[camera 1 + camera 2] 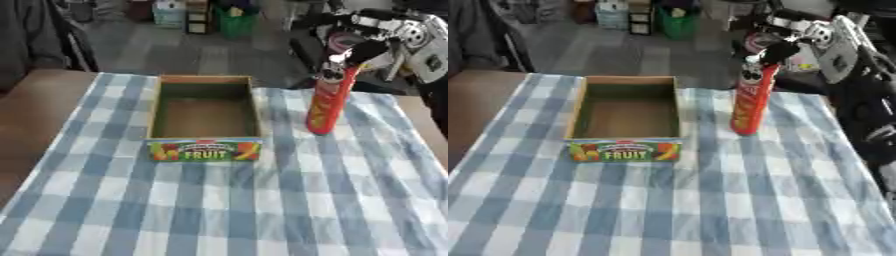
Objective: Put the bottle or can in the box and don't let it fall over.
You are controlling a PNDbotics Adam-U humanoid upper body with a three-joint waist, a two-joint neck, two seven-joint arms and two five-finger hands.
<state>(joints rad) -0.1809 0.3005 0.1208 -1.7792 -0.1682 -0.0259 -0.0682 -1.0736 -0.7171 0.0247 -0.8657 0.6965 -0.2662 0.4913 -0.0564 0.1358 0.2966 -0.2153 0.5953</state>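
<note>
- Cardboard box (204,116) sits open-topped on the table (35,115), on a blue-and-white checked cloth (262,200), left of centre in both eye views.
- Its inside shows bare brown cardboard, and its near wall carries a bright label (205,150) with the word FRUIT and fruit pictures.
- To the right of the box, clearly apart from it, a tall red can (329,102) stands with its base on the cloth; it leans slightly, its top tipped toward the right.
- The can's upper end is dark with a light patch, and yellow markings run down its red side.
- The right hand (363,50) comes in from the upper right corner and has its dark fingers (779,51) curled over the top of the can, gripping it there.
- Behind those fingers the silver and black wrist and forearm (402,30) stretch back toward the right edge.
- The left hand shows in neither eye view.
- Beyond the table's far edge lies a grey floor with blurred clutter, including something green (234,22).
</note>
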